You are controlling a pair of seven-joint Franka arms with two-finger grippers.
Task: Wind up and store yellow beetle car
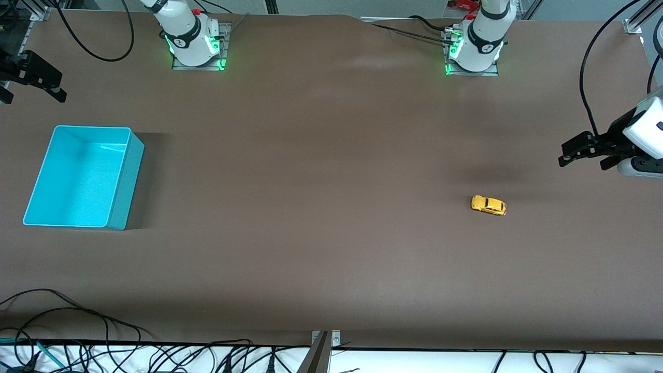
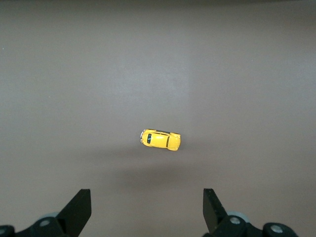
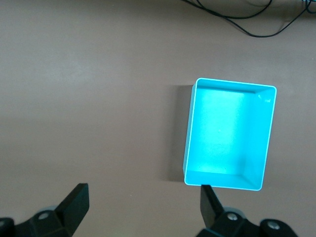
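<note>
Yellow beetle car (image 1: 488, 205) on table (image 1: 321, 181), apart from both grippers | left gripper (image 1: 580, 153) spread wide (empty) | right gripper (image 1: 33, 77) spread wide, empty, partly cropped

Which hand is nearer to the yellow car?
Left. The left hand hangs open beside the car, at that end of the table. The right hand waits open at the bin's end.

no text reads clearly anywhere; the small dark marks on the arm bases (image 1: 196, 44) may be logos.
</note>
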